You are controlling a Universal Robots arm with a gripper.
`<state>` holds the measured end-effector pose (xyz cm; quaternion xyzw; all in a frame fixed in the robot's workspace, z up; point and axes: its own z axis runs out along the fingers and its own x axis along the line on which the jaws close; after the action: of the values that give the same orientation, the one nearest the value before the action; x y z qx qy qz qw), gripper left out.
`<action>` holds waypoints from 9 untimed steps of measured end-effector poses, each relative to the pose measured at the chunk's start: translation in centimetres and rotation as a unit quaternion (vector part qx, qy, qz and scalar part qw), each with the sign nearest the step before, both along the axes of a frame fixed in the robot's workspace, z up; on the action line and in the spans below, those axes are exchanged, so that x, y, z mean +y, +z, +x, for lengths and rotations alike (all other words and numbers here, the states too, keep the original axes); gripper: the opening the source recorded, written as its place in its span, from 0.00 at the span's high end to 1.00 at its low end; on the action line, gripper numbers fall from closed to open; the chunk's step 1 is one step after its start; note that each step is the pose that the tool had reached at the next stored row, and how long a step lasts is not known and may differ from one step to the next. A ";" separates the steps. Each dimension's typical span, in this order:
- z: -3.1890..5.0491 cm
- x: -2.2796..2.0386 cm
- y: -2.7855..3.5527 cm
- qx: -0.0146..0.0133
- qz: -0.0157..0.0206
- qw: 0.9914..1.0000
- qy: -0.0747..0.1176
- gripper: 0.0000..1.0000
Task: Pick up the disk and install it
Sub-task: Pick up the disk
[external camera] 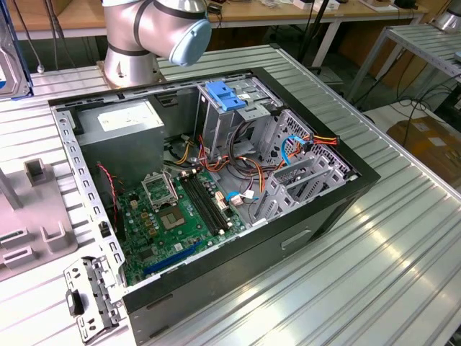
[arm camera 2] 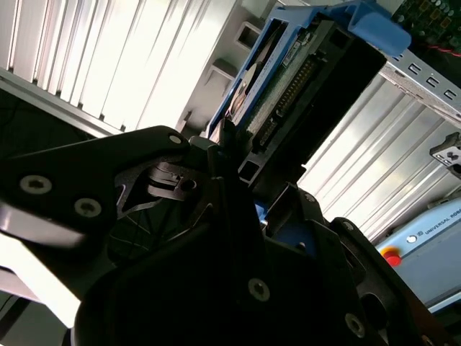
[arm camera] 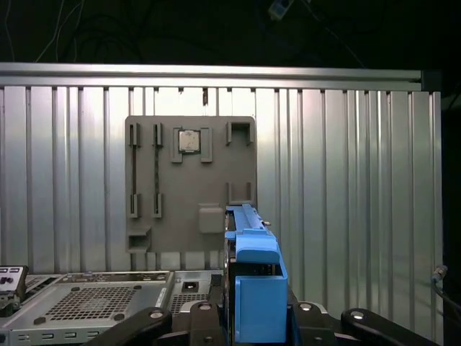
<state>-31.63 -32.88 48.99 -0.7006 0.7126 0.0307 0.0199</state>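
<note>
First wrist view: one disk (arm camera: pixel 256 277) in pincer (arm camera: pixel 256 317)

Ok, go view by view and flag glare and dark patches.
Exterior view: even light, case lit inside, pale glare streaks on the table. Second wrist view: gripper a near-black silhouette against the washed-out table; the disk it holds catches light along its edge. First wrist view: glare bands across the table, black beyond its rail.

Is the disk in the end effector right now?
Yes, in the first wrist view the disk stands on edge, clamped in the end effector.
</note>
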 end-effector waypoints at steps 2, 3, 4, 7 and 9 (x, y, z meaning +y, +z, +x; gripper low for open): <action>0.20 -0.06 -0.01 0.000 0.000 1.000 0.000 0.63; 0.34 -0.10 -0.01 0.000 0.000 1.000 0.000 0.63; 0.43 -0.13 -0.01 0.000 0.000 1.000 0.000 0.63; 0.72 -0.21 -0.02 0.000 0.000 1.000 0.000 0.63; 0.86 -0.25 -0.03 0.000 0.000 1.000 0.000 0.63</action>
<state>-30.77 -33.13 48.96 -0.7006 0.7126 0.0307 0.0199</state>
